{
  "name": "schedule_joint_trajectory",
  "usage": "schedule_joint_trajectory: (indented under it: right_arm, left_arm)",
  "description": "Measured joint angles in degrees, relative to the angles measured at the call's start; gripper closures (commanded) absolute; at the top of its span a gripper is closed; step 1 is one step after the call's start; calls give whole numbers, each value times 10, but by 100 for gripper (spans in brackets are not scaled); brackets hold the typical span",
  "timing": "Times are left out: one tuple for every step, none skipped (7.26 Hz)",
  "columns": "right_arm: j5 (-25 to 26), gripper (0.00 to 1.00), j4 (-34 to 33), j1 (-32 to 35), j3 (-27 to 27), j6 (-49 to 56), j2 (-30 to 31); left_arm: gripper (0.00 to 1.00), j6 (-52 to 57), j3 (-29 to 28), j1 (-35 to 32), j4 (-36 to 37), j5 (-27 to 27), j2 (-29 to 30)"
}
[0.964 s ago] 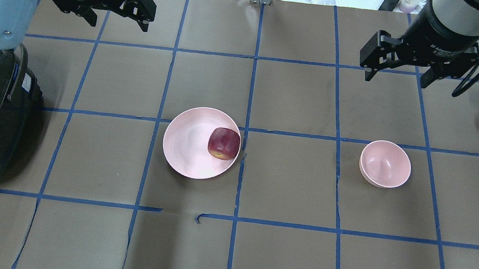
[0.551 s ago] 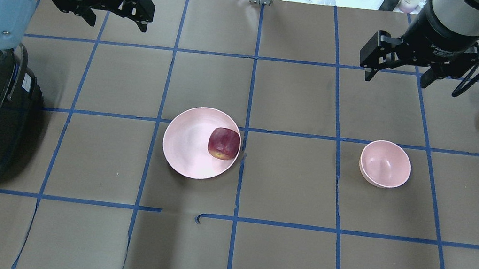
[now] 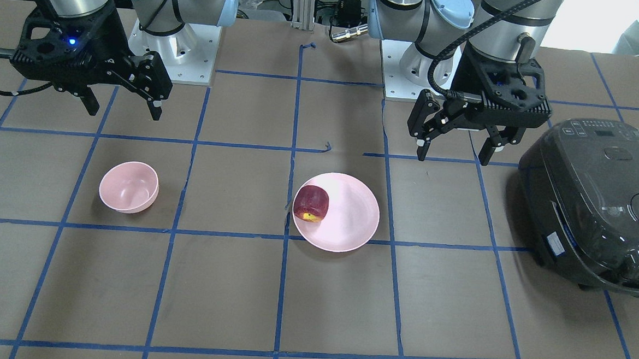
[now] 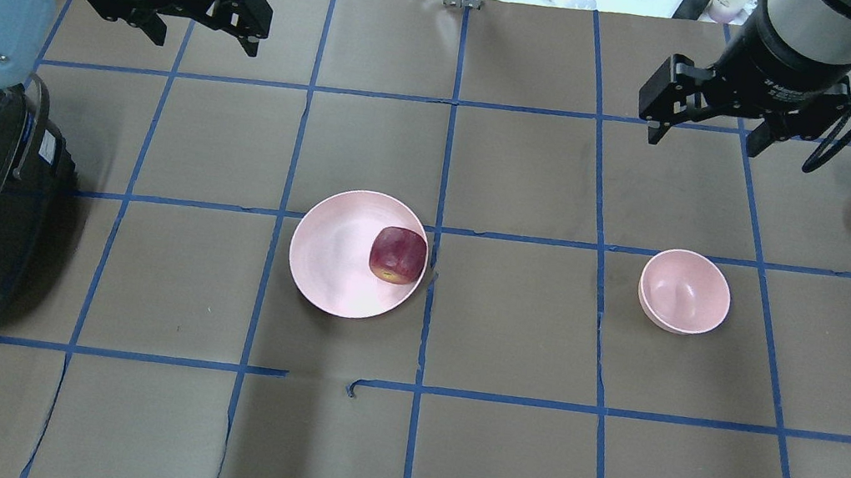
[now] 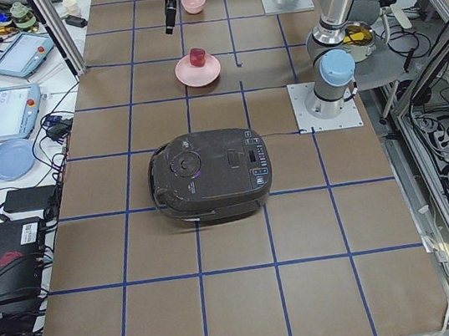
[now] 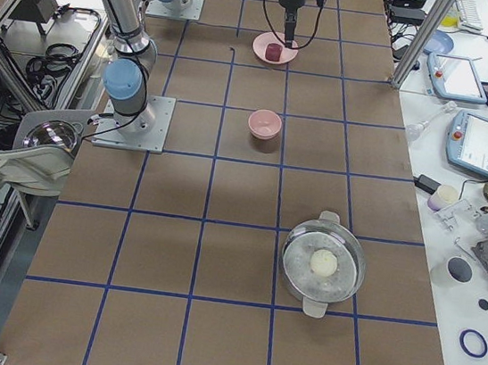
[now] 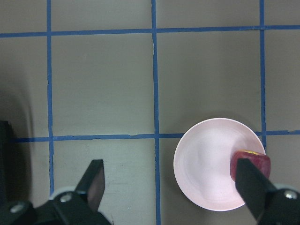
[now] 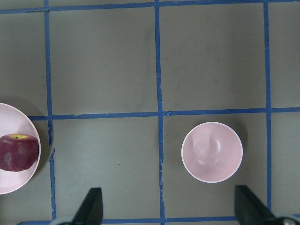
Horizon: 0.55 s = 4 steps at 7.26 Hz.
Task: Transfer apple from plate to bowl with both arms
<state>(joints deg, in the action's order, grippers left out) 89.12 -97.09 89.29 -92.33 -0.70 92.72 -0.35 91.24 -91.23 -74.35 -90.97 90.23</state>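
Lettering (image 4: 794, 90) above the black two-finger right hand (image 4: 702, 139) blurs unreadably; it and the matching left hand (image 4: 205, 39) gape wide, empty, over the brown table (image 4: 505, 327).

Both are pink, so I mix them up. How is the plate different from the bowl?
The plate is wide and shallow; the bowl is narrower and deep. The plate has the apple sitting near its edge; the bowl is empty. Both are round, plain and pale pink, and both stand right way up.
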Motion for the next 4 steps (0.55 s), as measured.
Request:
schedule_joint_trajectory:
  right_arm:
    - [0, 0, 0, 0, 0, 0, 0]
    - [0, 0, 0, 0, 0, 0, 0]
    - [0, 0, -1, 0, 0, 0, 0]
    - [0, 0, -1, 0, 0, 0, 0]
  left_arm:
    - [0, 0, -6, 0, -21, 0, 0]
    - [0, -2, -15, -1, -52, 0, 2]
    - [0, -11, -24, -3, -80, 0, 6]
    - [0, -20, -30, -4, -97, 1, 9]
